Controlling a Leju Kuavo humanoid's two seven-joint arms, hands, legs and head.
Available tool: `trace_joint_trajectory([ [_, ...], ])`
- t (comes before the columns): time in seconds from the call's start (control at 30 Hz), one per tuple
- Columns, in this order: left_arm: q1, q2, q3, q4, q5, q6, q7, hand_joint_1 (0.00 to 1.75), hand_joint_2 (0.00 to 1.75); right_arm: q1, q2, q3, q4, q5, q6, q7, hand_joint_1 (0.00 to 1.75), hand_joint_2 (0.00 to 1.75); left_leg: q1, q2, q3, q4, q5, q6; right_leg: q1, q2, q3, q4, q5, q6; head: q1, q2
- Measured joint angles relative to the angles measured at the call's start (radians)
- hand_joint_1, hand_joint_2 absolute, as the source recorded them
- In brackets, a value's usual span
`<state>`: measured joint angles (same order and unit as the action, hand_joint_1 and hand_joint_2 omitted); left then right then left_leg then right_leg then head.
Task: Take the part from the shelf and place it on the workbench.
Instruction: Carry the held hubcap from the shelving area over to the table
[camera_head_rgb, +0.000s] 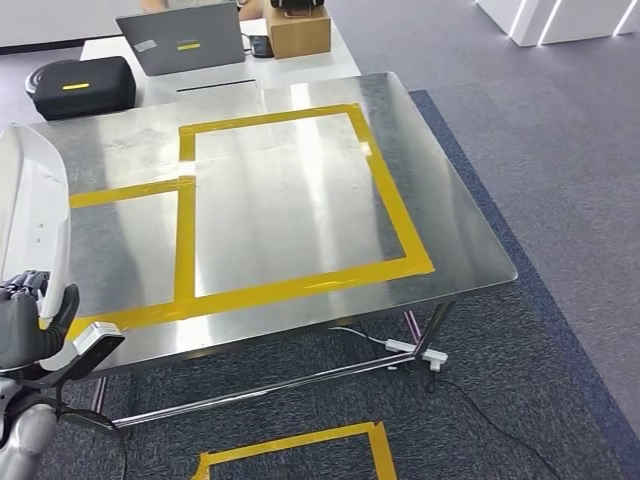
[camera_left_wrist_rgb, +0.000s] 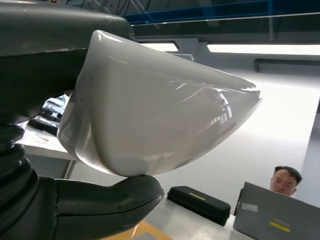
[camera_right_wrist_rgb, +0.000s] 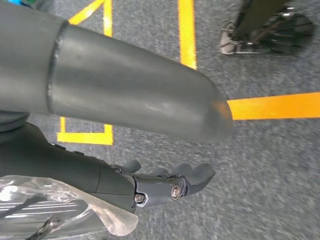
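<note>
Part (camera_left_wrist_rgb: 158, 105): white glossy moulded shell, judged light, rigid, slippery; best held at the thick rounded end | Location: carried at the near-left corner of the steel tabletop (camera_head_rgb: 302, 200), not yet set down | Left hand (camera_head_rgb: 26, 325): clamped on part, thumb beneath | Right hand (camera_right_wrist_rgb: 166, 182): hanging over carpet, fingers apart, nothing held.

Steel workbench (camera_head_rgb: 438, 200) with yellow tape (camera_head_rgb: 185, 235) outlines; beyond it, white table (camera_head_rgb: 226, 70) bearing laptop (camera_head_rgb: 181, 38), cardboard box (camera_head_rgb: 298, 30).
</note>
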<state>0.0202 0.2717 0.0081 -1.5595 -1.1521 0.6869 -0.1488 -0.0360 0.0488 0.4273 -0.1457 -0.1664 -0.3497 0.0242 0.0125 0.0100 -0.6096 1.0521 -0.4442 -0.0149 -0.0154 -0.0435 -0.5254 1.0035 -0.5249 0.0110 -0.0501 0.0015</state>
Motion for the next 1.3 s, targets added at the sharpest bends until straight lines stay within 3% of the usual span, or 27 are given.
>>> trace_joint_trajectory([
  [0.03,-0.001,0.001,0.001,0.0,0.0,0.0,0.0,1.75,1.75,-0.001,0.0,0.0,0.0,-0.001,0.0,-0.002,0.0,0.0,-0.002,0.002,0.003,-0.008,-0.005,0.004,0.002,-0.002,-0.001,0.0,-0.001,0.003,0.001,0.0],
  [0.17,-0.004,0.004,0.005,-0.002,-0.001,-0.002,0.002,1.75,1.75,-0.002,-0.002,0.0,0.0,-0.002,0.003,-0.007,0.0,0.0,-0.008,0.002,0.009,-0.03,-0.016,0.017,0.01,-0.006,0.002,-0.009,-0.001,-0.001,0.003,0.0],
  [0.33,-0.005,0.004,0.006,-0.002,-0.001,-0.002,0.002,1.75,1.75,-0.001,-0.002,0.0,0.0,-0.002,0.003,-0.007,0.0,0.0,-0.01,0.002,0.008,-0.029,-0.017,0.023,0.007,-0.005,0.004,-0.016,0.002,0.015,0.003,0.0],
  [0.5,-0.005,0.006,0.006,-0.002,-0.002,-0.003,0.003,1.75,1.75,0.0,-0.002,0.0,0.0,0.004,0.014,-0.008,0.0,0.0,-0.011,0.002,0.009,-0.029,-0.017,0.025,0.006,-0.005,0.004,-0.016,0.003,0.021,0.003,0.0],
  [1.3,-0.005,0.015,0.006,-0.002,-0.003,-0.006,0.005,1.75,1.75,-0.001,-0.002,0.016,0.0,0.014,0.018,-0.007,0.0,0.0,-0.008,0.002,0.009,-0.03,-0.016,0.025,0.009,-0.005,0.004,-0.016,0.002,0.021,0.003,0.0],
])
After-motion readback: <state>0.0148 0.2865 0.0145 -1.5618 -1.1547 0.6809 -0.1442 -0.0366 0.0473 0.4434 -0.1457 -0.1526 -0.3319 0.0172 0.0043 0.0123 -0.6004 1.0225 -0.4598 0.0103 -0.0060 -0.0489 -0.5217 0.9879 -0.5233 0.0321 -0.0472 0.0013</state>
